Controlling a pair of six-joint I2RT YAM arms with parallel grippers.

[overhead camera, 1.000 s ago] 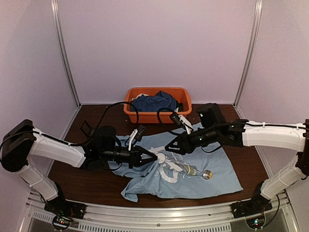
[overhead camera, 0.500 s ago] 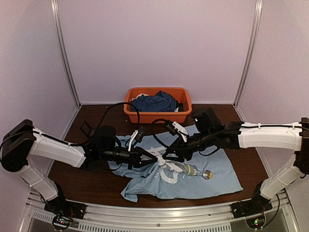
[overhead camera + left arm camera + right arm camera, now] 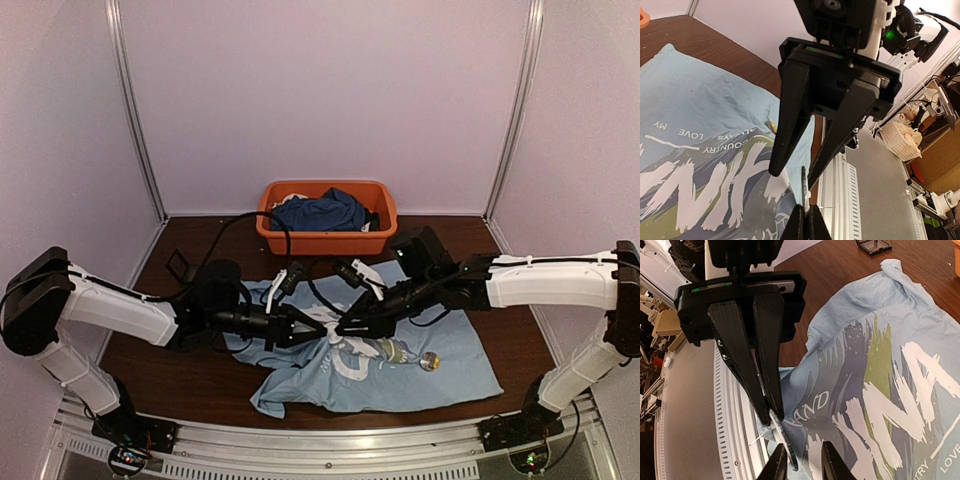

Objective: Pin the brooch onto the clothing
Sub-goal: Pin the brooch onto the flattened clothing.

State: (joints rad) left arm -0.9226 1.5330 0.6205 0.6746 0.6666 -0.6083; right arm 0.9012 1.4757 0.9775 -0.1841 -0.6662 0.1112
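At mid-frame the left hand (image 3: 771, 415) is pinched tight on a thin disc (image 3: 803, 185), and the right hand (image 3: 792, 176) gapes either side of it. Right of them, another round, shiny thing lies on the T-shirt (image 3: 455, 335) spread over the tabletop (image 3: 180, 370).

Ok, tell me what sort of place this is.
Probably a robot lab booth: plain white walls on metal posts enclose the table, the left arm and right arm are bolted at its near edge, and the left wrist view shows workroom clutter beyond.
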